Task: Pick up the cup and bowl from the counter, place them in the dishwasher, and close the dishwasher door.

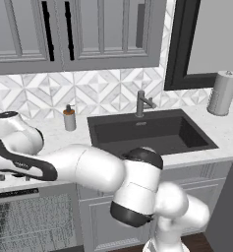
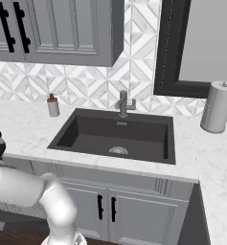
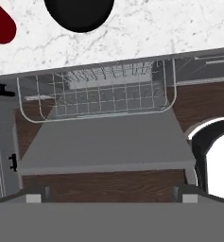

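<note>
1. The pincer (image 3: 108, 198) is hanging spread wide and holding nothing, looking down over the bench (image 3: 146, 38) edge.
2. The bowl (image 3: 79, 13) and cup (image 3: 0, 26) are sitting near each other on the bench, just behind the open dishwasher (image 3: 97, 92) rack.
3. Risk: descending off-centre, a fingertip is likely clipping the bowl's rim and skidding it off the edge.

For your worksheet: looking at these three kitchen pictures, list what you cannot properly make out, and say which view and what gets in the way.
- Cup: hand view, cut by the left and top edges; its inside is unseen.
- Bowl: hand view, cut by the top edge.
- Dishwasher rack: left base view, cut by the bottom edge, with the arm above it.
- Soap dispenser: right base view, too small for detail.
</note>
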